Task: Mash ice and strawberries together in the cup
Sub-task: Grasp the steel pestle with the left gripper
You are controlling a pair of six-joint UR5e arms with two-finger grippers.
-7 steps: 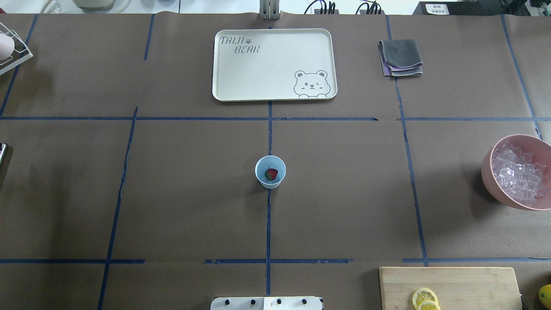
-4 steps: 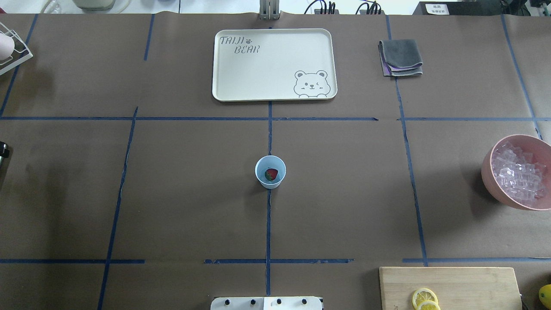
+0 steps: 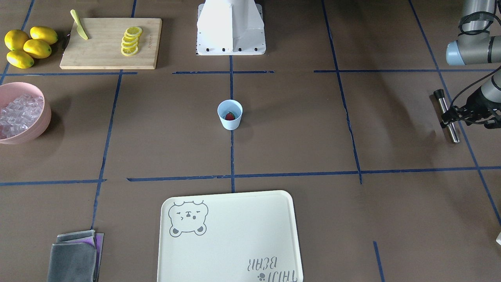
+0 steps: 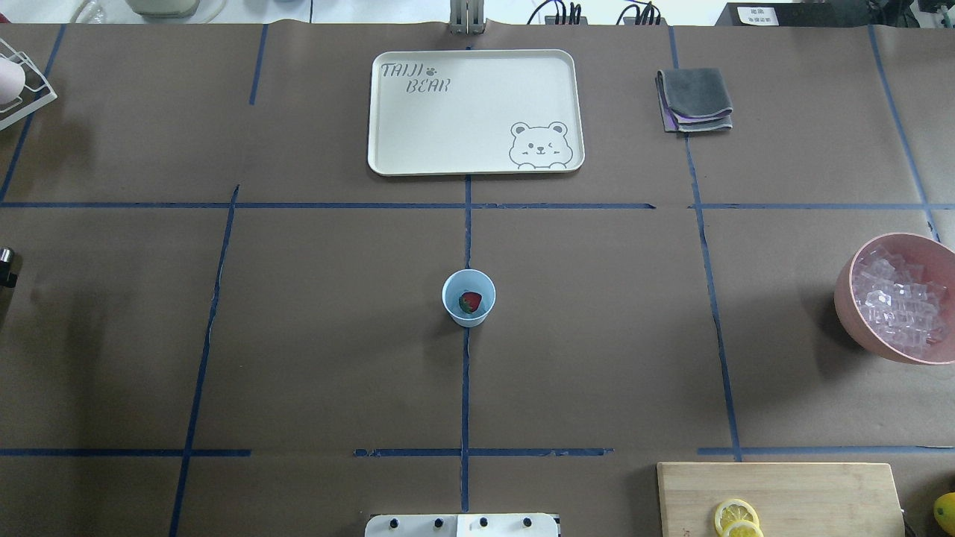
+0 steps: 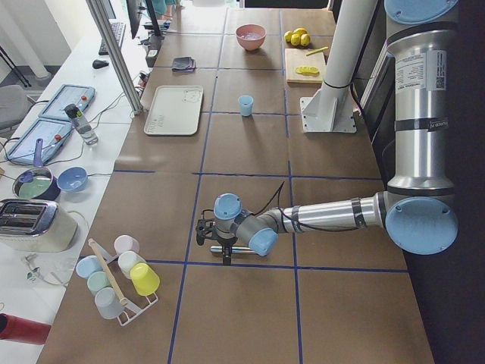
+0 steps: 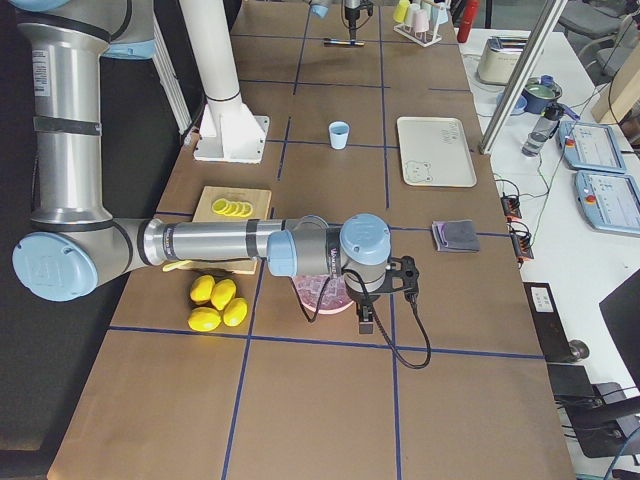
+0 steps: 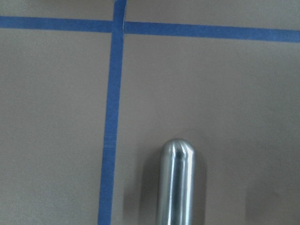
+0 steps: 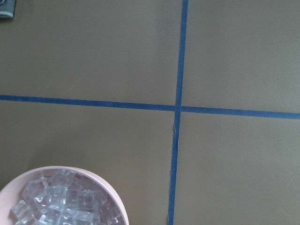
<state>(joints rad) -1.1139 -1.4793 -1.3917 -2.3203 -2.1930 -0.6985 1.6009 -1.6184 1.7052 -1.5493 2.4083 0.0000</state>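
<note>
The pale blue cup point(image 4: 468, 298) stands at the table's middle with the red strawberry point(image 4: 470, 301) inside; both also show in the front view, cup point(image 3: 230, 114) and strawberry point(image 3: 229, 116). No ice shows in the cup. The ice point(image 4: 899, 306) fills a pink bowl point(image 4: 847, 298) at the right edge. My left gripper point(image 3: 449, 117) is far left of the cup, open over a metal rod point(image 3: 452, 133) with a black end, lying on the table. The rod's rounded tip shows in the left wrist view point(image 7: 176, 183). My right gripper point(image 6: 365, 310) hangs beside the bowl; I cannot tell whether it is open.
A cream bear tray point(image 4: 477, 112) lies beyond the cup, a folded grey cloth point(image 4: 695, 98) to its right. A cutting board point(image 4: 780, 496) with lemon slices point(image 4: 736, 517) sits front right, whole lemons point(image 3: 27, 45) beside it. A rack of cups point(image 5: 121, 277) stands far left.
At the overhead view's left edge the rod's silver end has stayed put, and my left gripper's black fingertip has come over it. Cup, strawberry and bowl have not moved.
</note>
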